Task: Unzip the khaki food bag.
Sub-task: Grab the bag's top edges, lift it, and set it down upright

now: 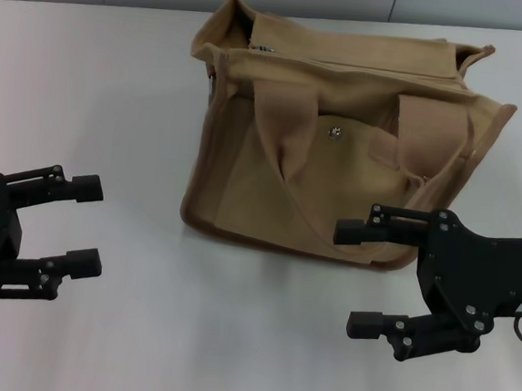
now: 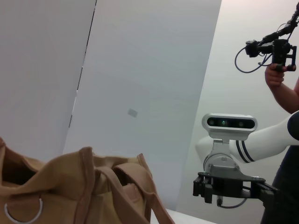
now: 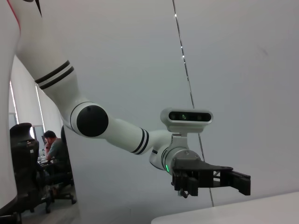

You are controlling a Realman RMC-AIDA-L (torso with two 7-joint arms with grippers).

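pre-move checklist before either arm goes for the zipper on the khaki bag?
1. Khaki food bag upright on the table: ok.
2. Zipper pull visible, at the bag's top near its left end: ok.
3. Left gripper fingers open, empty, clear of the bag: ok.
4. Right gripper fingers open, empty, low in front of the bag: ok.
5. Handles hang down the front, off the zipper: ok.
6. Zipper fully shut: cannot tell.

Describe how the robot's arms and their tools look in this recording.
Both arms are glossy white tubes with black stripe bands and black joint caps. Each wrist carries a white camera bar with dark lenses. The left tool and right tool are matte black, each with two blocky fingers on screwed linkage bars. A dark cable loops by the right wrist; a green light shows on the left.
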